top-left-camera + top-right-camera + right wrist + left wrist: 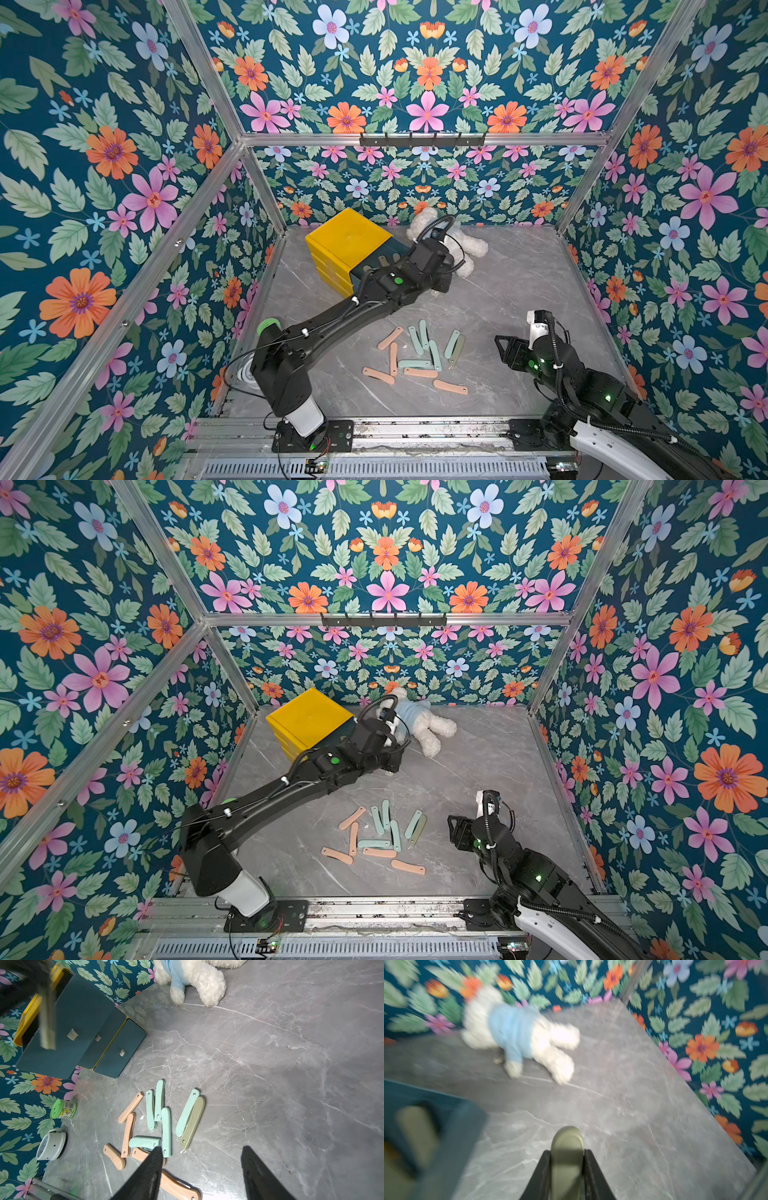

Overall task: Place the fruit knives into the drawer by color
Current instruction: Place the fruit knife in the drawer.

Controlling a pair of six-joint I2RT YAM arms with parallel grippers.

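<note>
Fruit knives [435,355], slim round-ended folded ones in salmon pink, pale teal and olive green, lie loose in a cluster on the grey marbled tabletop [519,291]. The cluster sits between the two arms, toward the front. It holds five pink, five teal and a single olive one [193,1122] lying against a teal one [187,1112].

The left claw [567,1152] is clenched on another olive-green knife [566,1140]. Its two black fingers [543,1167] press the knife's sides, and the rounded end sticks out past the tips. In the blurred left wrist view this held knife hangs over bare tabletop just beside the corner of the pulled-out dark teal drawer [467,1118]. How high it hangs I cannot tell.

That drawer is the top one of a yellow plastic cabinet [349,237] at the back left of the table, and olive knives [384,262] already lie inside it. Below it sit two more teal drawer fronts [122,1051].

The right claw [203,1147] is released, its fingers [255,1167] well apart with nothing between them, hovering to the right of the cluster.

A white plush bear in a pale blue top [461,245] lies near the drawer.
</note>
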